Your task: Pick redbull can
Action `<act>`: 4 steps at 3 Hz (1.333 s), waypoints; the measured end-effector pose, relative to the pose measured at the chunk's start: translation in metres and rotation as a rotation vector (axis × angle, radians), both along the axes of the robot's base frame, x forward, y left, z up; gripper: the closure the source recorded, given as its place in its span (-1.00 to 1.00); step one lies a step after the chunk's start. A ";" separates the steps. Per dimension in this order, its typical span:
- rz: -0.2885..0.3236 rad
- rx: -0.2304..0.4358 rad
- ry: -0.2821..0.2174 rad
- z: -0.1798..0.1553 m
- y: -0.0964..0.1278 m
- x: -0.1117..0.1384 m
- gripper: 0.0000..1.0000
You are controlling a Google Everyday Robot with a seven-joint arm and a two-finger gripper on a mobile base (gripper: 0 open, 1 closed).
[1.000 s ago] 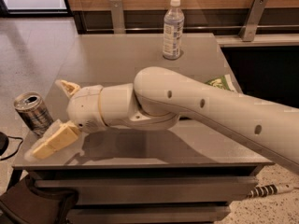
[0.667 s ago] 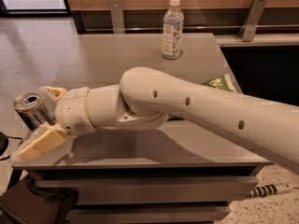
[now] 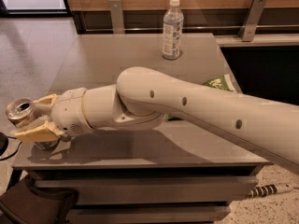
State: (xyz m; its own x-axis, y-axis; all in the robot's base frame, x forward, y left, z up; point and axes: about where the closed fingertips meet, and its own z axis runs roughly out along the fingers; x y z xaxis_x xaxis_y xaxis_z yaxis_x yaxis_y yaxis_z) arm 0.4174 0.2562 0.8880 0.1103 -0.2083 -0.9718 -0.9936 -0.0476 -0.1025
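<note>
The redbull can (image 3: 19,113) is a slim silver can with a pull-tab top, at the front left corner of the grey table (image 3: 117,55), leaning a little to the left. My gripper (image 3: 33,118) has reached it from the right. One tan finger (image 3: 46,100) lies behind the can and the other (image 3: 36,134) in front of it. Both are still closing around it, so the gripper is not yet shut on the can. The can's base shows just below the front finger, at the table surface. My white arm crosses the front of the table from the right.
A clear water bottle (image 3: 172,29) with a white cap stands at the table's back middle. A green packet (image 3: 217,83) peeks out behind my arm at the right. A wooden wall with metal brackets (image 3: 252,17) runs behind. A dark object (image 3: 32,204) sits on the floor at the front left.
My gripper has moved left to the can, and its fingers are closing from a wide spread around the can. The can now leans slightly.
</note>
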 end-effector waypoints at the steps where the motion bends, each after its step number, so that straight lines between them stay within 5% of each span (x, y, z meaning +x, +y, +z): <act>1: 0.006 0.000 -0.004 0.002 0.002 -0.003 1.00; 2: 0.015 0.011 -0.035 0.013 -0.001 0.001 1.00; 4: 0.017 0.037 -0.226 0.094 -0.025 0.020 1.00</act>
